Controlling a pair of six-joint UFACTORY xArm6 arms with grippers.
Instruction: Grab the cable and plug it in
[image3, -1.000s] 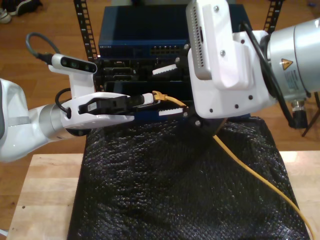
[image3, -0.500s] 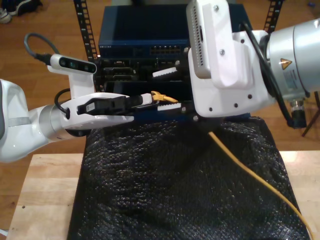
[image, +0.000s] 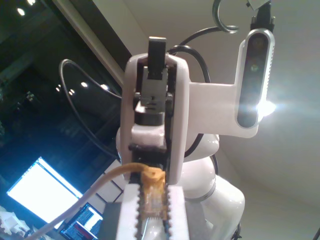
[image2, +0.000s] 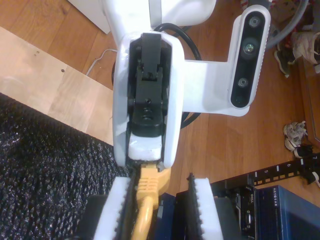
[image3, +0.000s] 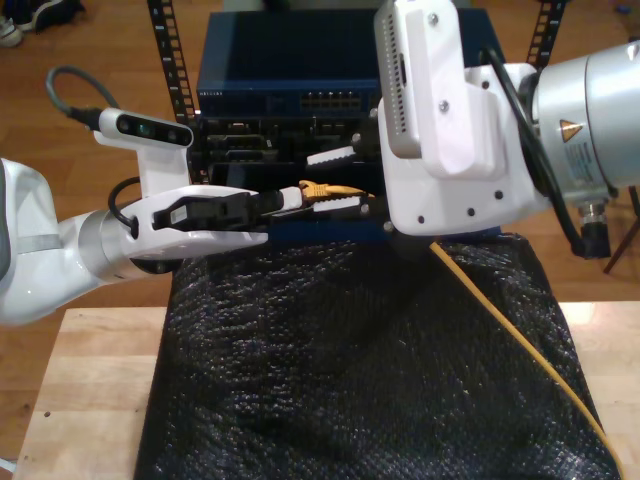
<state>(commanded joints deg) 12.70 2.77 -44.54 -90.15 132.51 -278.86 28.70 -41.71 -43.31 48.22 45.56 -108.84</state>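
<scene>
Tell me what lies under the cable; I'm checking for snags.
The cable runs over a black bubble-wrap sheet draped on the wooden table. Whatever lies beneath the sheet is covered.

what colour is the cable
Yellow-orange; the cable shows best in the exterior view.

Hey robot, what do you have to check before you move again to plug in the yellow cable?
1. Plug held: ok. My first gripper is shut on the cable at its plug.
2. My second gripper let go: ok. Its jaws stand apart, with the cable running between them beside one finger.
3. Loose cable free: ok. It trails over the black mat toward the exterior view's lower right, with no snag that I can see.
4. Plug lined up with a port on the network switch: cannot tell.
5. Room between the two grippers: cannot tell. They are very close.
</scene>
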